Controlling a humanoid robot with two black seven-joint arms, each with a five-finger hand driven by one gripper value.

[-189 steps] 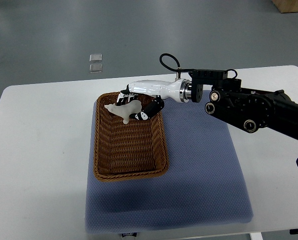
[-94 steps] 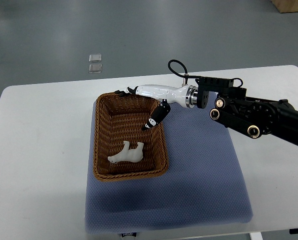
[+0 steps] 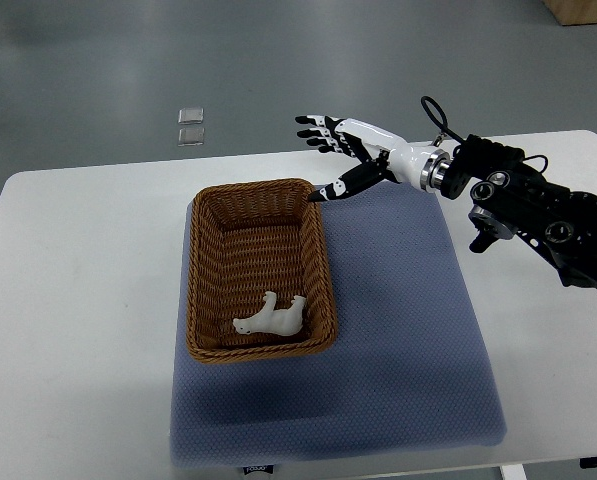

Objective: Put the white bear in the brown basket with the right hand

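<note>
The white bear (image 3: 271,318) lies on its side inside the brown basket (image 3: 210,285), at the near end of it. My right hand (image 3: 330,152) hovers above the basket's far right corner with its fingers spread and nothing in them. Its black arm (image 3: 538,205) comes in from the right edge. The left arm is out of view.
The basket rests on a blue-grey mat (image 3: 408,330) that covers the middle of a white table (image 3: 78,300). Two small clear squares (image 3: 190,125) lie on the grey floor beyond the table's far edge.
The right hand let go of the bear over the basket; the bear dropped and settled at the basket's near end. The hand opened and drew back up and to the right.
</note>
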